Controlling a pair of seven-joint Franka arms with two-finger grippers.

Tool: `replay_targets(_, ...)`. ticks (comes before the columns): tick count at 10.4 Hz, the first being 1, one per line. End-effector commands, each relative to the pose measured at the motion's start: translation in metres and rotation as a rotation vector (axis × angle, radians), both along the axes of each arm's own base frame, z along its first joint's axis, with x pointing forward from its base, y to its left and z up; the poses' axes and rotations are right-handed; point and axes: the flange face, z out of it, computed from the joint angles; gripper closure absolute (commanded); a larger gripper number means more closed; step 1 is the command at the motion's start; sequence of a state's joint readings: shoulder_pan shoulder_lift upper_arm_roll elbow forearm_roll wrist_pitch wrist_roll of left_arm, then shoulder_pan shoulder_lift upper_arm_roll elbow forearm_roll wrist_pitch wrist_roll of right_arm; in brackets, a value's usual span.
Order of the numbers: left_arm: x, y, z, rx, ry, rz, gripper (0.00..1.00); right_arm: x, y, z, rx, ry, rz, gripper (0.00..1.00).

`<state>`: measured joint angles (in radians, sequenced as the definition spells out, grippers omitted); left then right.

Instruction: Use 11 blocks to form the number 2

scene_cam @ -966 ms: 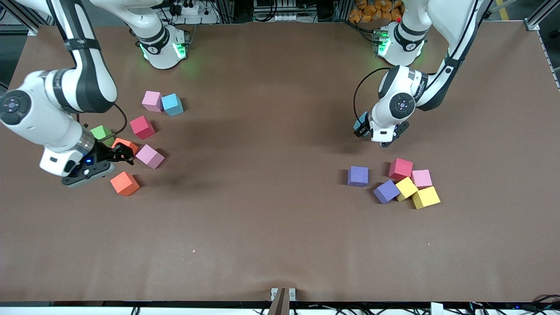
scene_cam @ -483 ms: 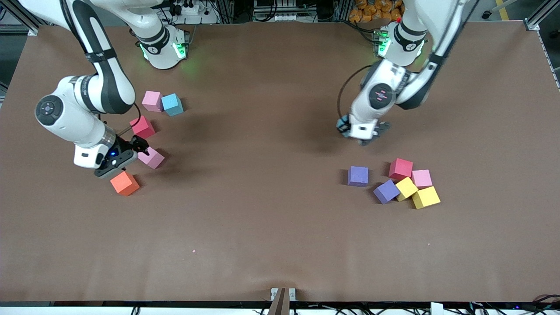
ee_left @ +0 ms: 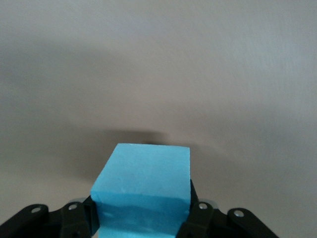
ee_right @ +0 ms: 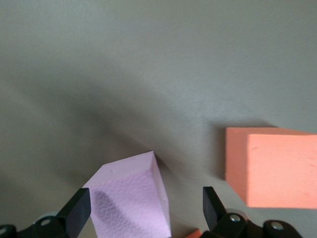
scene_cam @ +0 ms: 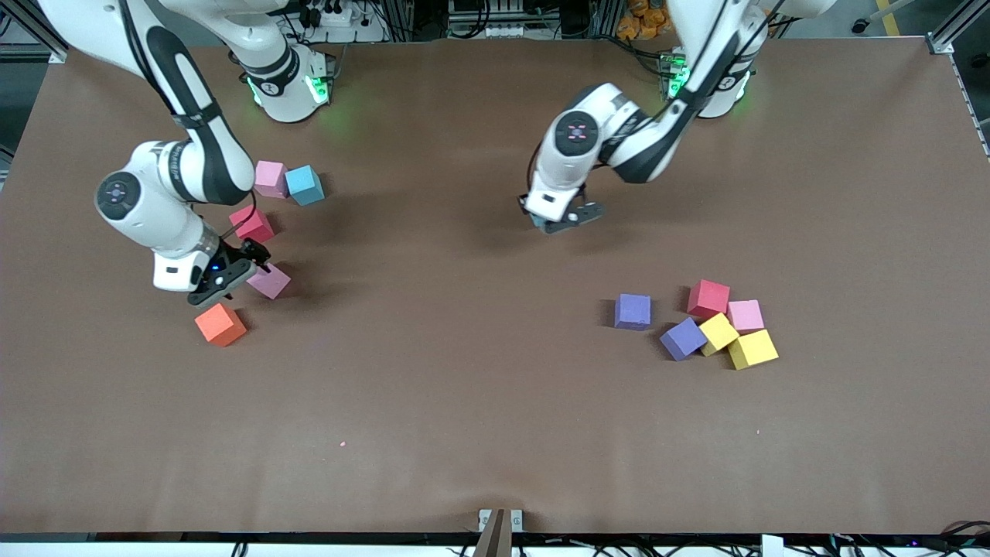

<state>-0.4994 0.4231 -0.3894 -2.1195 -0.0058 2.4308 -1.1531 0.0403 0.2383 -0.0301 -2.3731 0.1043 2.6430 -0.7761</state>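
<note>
From the front, the left gripper (scene_cam: pixel 558 222) hung over the bare middle of the table (scene_cam: pixel 464 402) with a light-blue block (scene_cam: pixel 537 221) just showing at its fingers — carried, it seemed, toward open ground where a figure 2 could be laid, since no digit stood anywhere yet. The right gripper (scene_cam: pixel 246 267) sat low at the right arm's end, at a pink block (scene_cam: pixel 270 281) with an orange block (scene_cam: pixel 220 324) nearer the camera. Six more blocks clustered toward the left arm's end.

In the left wrist view the jaws pinched the light-blue block (ee_left: pixel 143 191) by two opposite sides, clear of the surface.

In the right wrist view the fingers (ee_right: pixel 77 213) stood spread with the pink block (ee_right: pixel 131 201) between them — probably lined up for a grasp — and the orange block (ee_right: pixel 272 166) just beside.
</note>
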Motion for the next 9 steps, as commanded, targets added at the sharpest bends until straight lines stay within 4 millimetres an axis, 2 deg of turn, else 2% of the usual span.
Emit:
replay_targets(1, -0.022, -0.042, -0.006, -0.001, -0.011, -0.104, 0.81, -0.003, 0.011, -0.030, 0.004, 0.011, 0.055, 0.00)
replay_targets(2, -0.038, -0.059, -0.002, 0.003, -0.006, -0.145, 0.82, -0.004, 0.014, -0.032, 0.004, 0.017, 0.062, 0.00)
replay_targets(4, -0.057, -0.082, 0.008, 0.027, 0.014, -0.203, 0.83, -0.001, 0.014, -0.028, 0.005, 0.014, 0.093, 0.00)
replay_targets(6, -0.078, -0.097, -0.008, 0.031, 0.028, -0.288, 0.83, 0.011, 0.003, -0.012, 0.018, 0.050, 0.138, 0.00)
replay_targets(7, -0.085, -0.105, -0.016, 0.035, 0.028, -0.320, 0.84, 0.018, -0.011, -0.005, 0.027, 0.063, 0.143, 0.00)
replay_targets(9, -0.095, -0.109, -0.024, 0.045, 0.027, -0.356, 0.84, 0.027, -0.023, 0.006, 0.040, 0.090, 0.169, 0.00)
